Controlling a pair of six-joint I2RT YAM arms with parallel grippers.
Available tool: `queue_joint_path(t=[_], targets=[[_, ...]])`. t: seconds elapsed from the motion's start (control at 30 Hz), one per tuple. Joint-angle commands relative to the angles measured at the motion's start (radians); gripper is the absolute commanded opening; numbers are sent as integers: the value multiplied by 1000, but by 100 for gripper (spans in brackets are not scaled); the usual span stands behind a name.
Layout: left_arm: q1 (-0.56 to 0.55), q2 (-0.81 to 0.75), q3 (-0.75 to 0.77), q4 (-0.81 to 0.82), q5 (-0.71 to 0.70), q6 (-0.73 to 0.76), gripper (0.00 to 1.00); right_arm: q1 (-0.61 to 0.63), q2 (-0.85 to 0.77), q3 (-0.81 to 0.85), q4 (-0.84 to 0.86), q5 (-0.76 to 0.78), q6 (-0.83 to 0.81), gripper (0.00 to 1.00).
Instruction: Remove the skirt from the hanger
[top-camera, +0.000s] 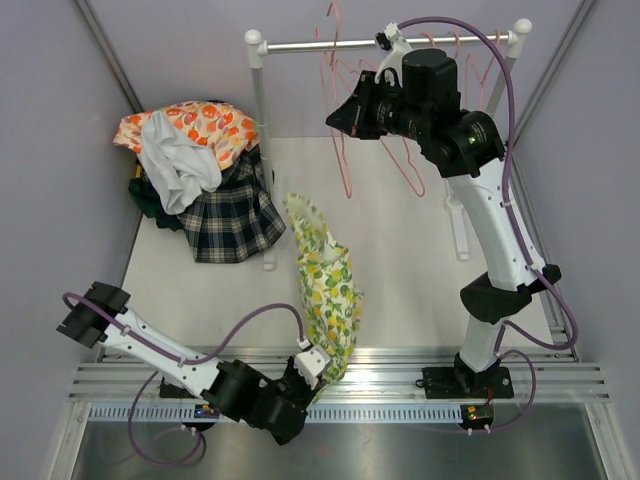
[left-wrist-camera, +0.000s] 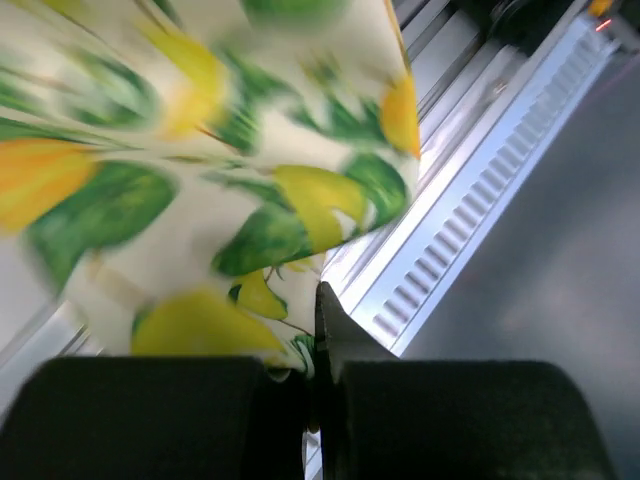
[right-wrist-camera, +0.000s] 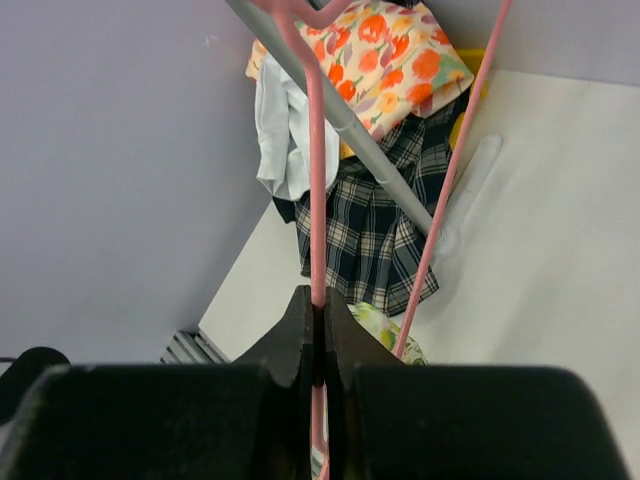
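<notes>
The skirt (top-camera: 325, 285), white with yellow lemons and green leaves, stretches in a long strip from mid-table down to the front rail. My left gripper (top-camera: 312, 366) is shut on its near end; in the left wrist view the fabric (left-wrist-camera: 200, 150) drapes over the gripper (left-wrist-camera: 312, 335) and is pinched between the jaws. The pink wire hanger (top-camera: 343, 160) hangs below the rack bar, and my right gripper (top-camera: 334, 120) is shut on it. From the right wrist, the jaws (right-wrist-camera: 320, 305) clamp the hanger's wire (right-wrist-camera: 316, 200), with the skirt's far end (right-wrist-camera: 385, 328) below. Whether skirt and hanger touch is unclear.
A clothes pile lies at the back left: an orange floral garment (top-camera: 200, 125), a white one (top-camera: 180, 165) and a plaid skirt (top-camera: 235, 215). The white rack (top-camera: 300, 45) holds more pink hangers (top-camera: 480, 70). Metal rails (top-camera: 400, 370) run along the front edge.
</notes>
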Motion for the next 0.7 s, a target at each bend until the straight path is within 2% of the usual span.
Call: queue_joint_path(t=[0.0, 0.1, 0.17, 0.27, 0.3, 0.5, 0.67], targets=[[-55, 116, 142, -214, -189, -228, 0, -13, 3, 65, 121, 35, -5, 0], [-55, 197, 219, -220, -227, -202, 0, -15, 16, 49, 130, 47, 4, 0], [-46, 207, 267, -214, -260, -127, 0, -16, 28, 37, 134, 56, 7, 0], [17, 167, 316, -193, -248, 24, 0, -15, 51, 29, 123, 65, 7, 0], [37, 148, 322, -186, -241, 117, 0, -15, 63, 28, 120, 66, 6, 0], [317, -5, 385, -163, -111, 460, 0, -15, 77, -3, 106, 88, -4, 0], [498, -60, 535, -280, -97, 662, 0, -16, 24, -82, 97, 101, -8, 0]])
